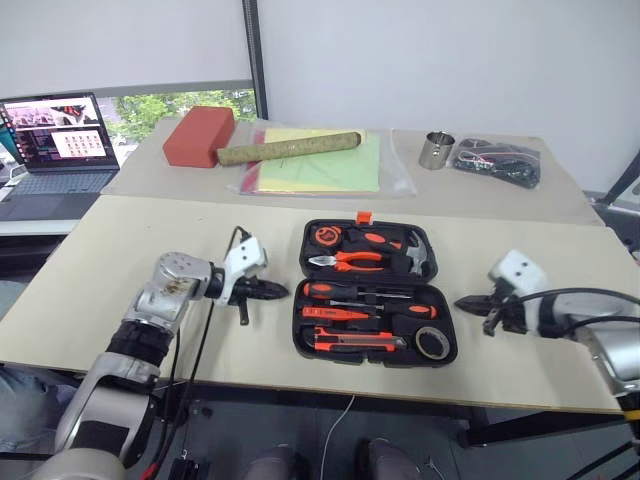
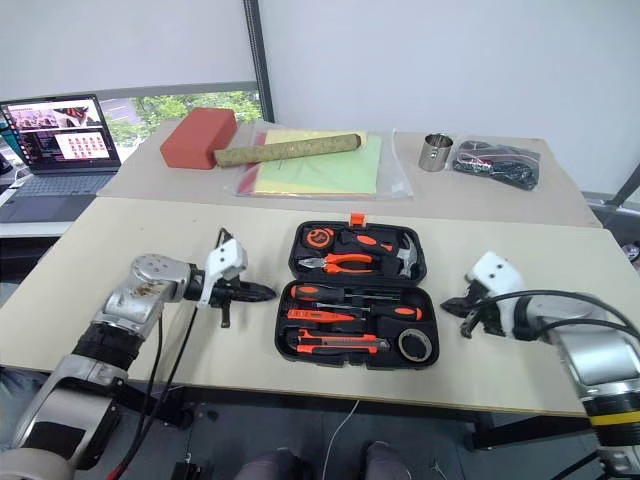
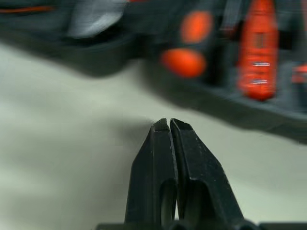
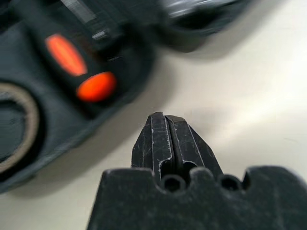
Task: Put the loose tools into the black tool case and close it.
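Left wrist view blurs the black tool case [image 3: 225, 103]; both arms' jaws are pressed together, empty.

The case [image 1: 375, 291] is black, lying open on a pale beige table [image 1: 120, 270], and the tools [image 1: 350, 315] in it are orange and black. The pliers [image 1: 345, 261] have orange handles; the hammer [image 1: 420, 257] has a steel-grey head. A small orange latch [image 1: 364, 216] sits on the case's far edge. Beyond the case lie a red-brown block [image 1: 198, 136], an olive speckled roll [image 1: 290, 148] on yellow-green sheets [image 1: 325, 165], a shiny metal cup [image 1: 436, 150] and black cables [image 1: 497, 160]. Both grippers' fingers [image 3: 169, 167] are black.
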